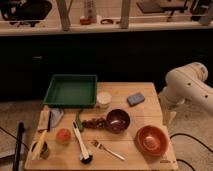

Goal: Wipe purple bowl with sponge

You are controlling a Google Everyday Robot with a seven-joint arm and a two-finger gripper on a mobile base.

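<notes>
Nearest the front edge lie a fork (107,149) and a dish brush (82,145) on the wooden table (150,107). The gripper (169,116) hangs below the white arm (187,85) at the table's right edge, apart from every item; it is open wide. The purple bowl (118,120) stands upright near the table's middle, dark inside, with grapes (94,122) touching its left side. The blue sponge (135,98) lies flat behind it, away from the orange bowl (151,139).
</notes>
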